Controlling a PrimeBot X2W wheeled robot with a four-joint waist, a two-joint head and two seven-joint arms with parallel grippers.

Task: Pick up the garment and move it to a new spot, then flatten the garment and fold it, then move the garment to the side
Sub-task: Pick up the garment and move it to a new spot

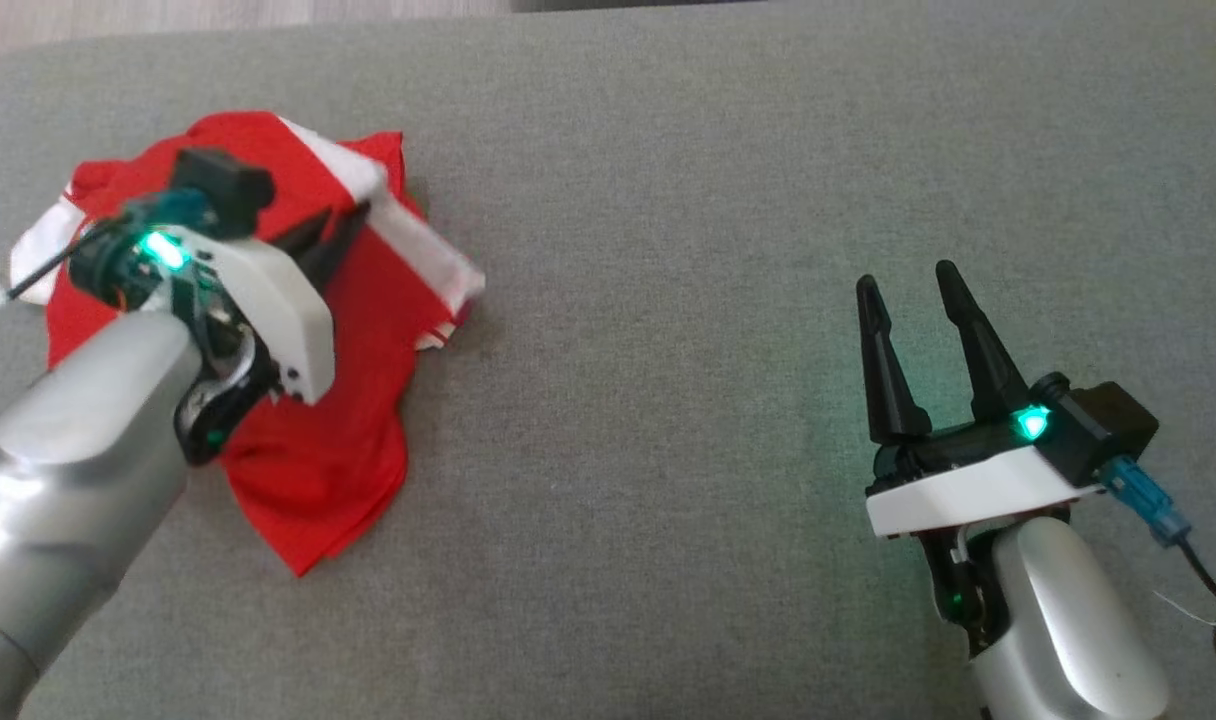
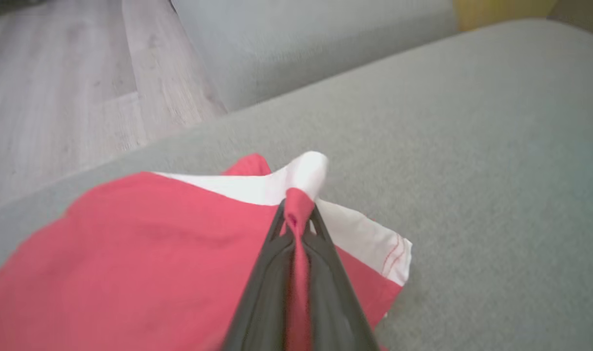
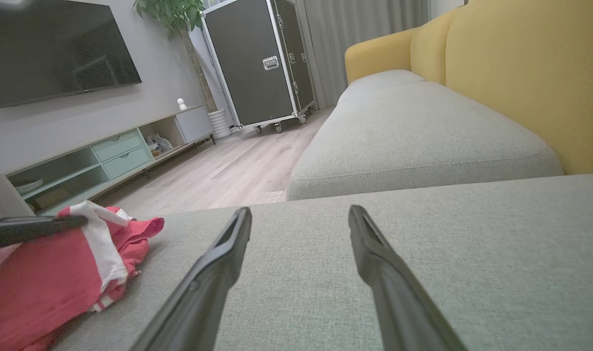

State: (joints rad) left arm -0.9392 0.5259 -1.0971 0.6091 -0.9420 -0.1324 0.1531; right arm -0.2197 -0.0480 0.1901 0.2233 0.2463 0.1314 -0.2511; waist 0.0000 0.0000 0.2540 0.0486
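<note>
A red garment with white bands (image 1: pixel 328 400) lies crumpled on the left part of the grey cushion (image 1: pixel 668 300). My left gripper (image 1: pixel 353 215) is over its upper part and is shut on a pinched fold of red and white cloth (image 2: pixel 296 214), drawn up between the two dark fingers. My right gripper (image 1: pixel 903 280) rests far to the right over bare cushion, open, with nothing between its fingers (image 3: pixel 228 243). The garment (image 3: pixel 57 273) also lies at the lower left of the right wrist view, with the left gripper's finger (image 3: pixel 33 229) above it.
The cushion's far edge drops to a wooden floor (image 2: pixel 57 97). A second grey cushion (image 3: pixel 413 131) and a yellow backrest (image 3: pixel 530 83) lie beyond. A TV unit (image 3: pixel 82 165) and a black flight case (image 3: pixel 257 58) stand across the room.
</note>
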